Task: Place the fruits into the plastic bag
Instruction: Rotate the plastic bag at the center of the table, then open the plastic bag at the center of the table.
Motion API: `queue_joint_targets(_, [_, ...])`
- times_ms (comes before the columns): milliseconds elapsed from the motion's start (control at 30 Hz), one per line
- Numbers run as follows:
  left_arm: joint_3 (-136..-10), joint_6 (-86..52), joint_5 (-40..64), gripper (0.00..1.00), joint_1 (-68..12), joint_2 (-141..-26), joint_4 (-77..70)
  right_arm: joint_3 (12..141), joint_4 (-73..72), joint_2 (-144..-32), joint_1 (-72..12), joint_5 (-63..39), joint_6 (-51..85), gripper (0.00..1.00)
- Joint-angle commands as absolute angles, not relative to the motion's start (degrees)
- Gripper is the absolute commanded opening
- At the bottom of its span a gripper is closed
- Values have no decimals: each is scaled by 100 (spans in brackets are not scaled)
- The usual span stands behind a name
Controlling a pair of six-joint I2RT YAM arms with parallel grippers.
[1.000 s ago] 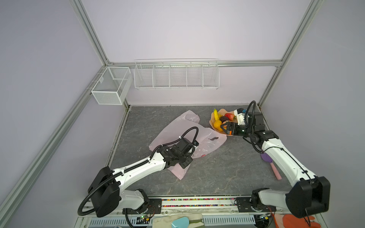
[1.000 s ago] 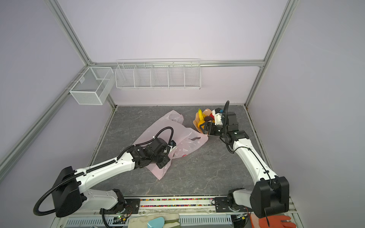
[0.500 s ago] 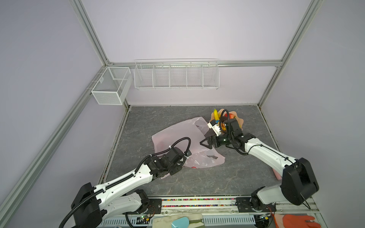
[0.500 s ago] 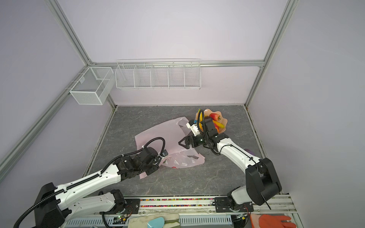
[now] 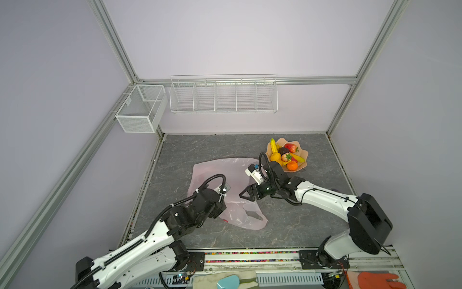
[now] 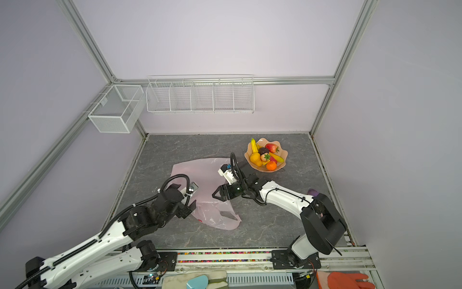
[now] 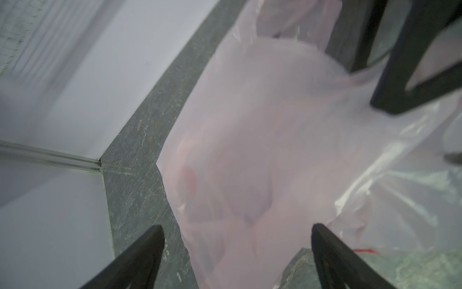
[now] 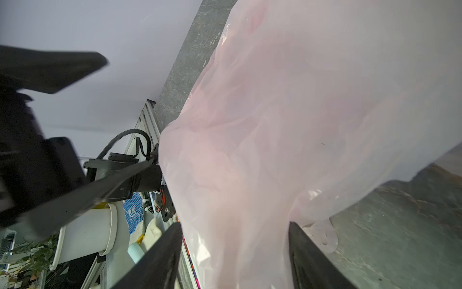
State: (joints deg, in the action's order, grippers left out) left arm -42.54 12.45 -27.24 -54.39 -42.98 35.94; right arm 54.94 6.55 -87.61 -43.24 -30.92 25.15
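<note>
Nearest me, the left gripper (image 7: 235,226) stands wide open at the edge of the plastic bag (image 5: 215,172), which lies mid-table. The right gripper (image 5: 243,195) is also spread, with pink film between its jaws. Farther back, the fruits (image 5: 285,156) sit in the peach bowl (image 5: 303,153).

**Bag mid-table, bowl to its upper right**

In both top views the bag (image 5: 215,170) lies spread over the middle of the table (image 5: 287,225). The bowl (image 5: 283,140), holding the fruits (image 5: 285,155), stands near its upper right, apart. The left pincer (image 6: 188,209) sits over the bag's lower left edge, the right pincer (image 5: 246,196) over its right side.
</note>
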Motion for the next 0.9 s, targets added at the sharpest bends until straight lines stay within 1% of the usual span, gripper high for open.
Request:
queue_joint_targets(0, [-4727,306,-2673,99,-5446,-3552,3551,5689,627,-8888,-4455,-2962,2936,74])
queue_joint_targets(67, [-4939,-241,-2554,99,-5448,-3466,3526,5738,910,-8731,-4441,-2682,3029,80])
queue_joint_targets(133, [-5289,-690,-2613,99,-5452,-3758,3796,5697,1124,-8413,-4392,-2339,3072,87])
queue_joint_targets(200, [-5703,-1089,-2717,99,-5447,-4275,4217,5720,1530,-8020,-4321,-1848,3137,94])
queue_joint_targets(300, [-6286,-1569,-2518,99,-5441,-5392,4681,5866,2524,-7455,-4180,-845,3228,100])
queue_joint_targets(400, [-6833,-1849,-2185,99,-5440,-6361,4950,5753,3261,-6771,-3880,-20,3545,94])
queue_joint_targets(567, [-7937,-2055,-1521,99,-5449,-7974,5479,5446,4088,-5433,-3383,748,3869,92])
queue_joint_targets(633, [-8375,-2138,-1254,96,-5454,-8571,5712,5452,4454,-5066,-3312,959,3867,92])
queue_joint_targets(733, [-9071,-2386,-1128,92,-5467,-9485,6202,5395,4826,-4623,-3276,1121,3964,92])
queue_joint_targets(767, [-9327,-2440,-1079,89,-5496,-9812,6363,5344,4891,-4485,-3276,1144,4042,92])
queue_joint_targets(867, [-9914,-2526,-1317,87,-5676,-10636,6707,5184,4961,-4139,-3278,1159,4283,91])
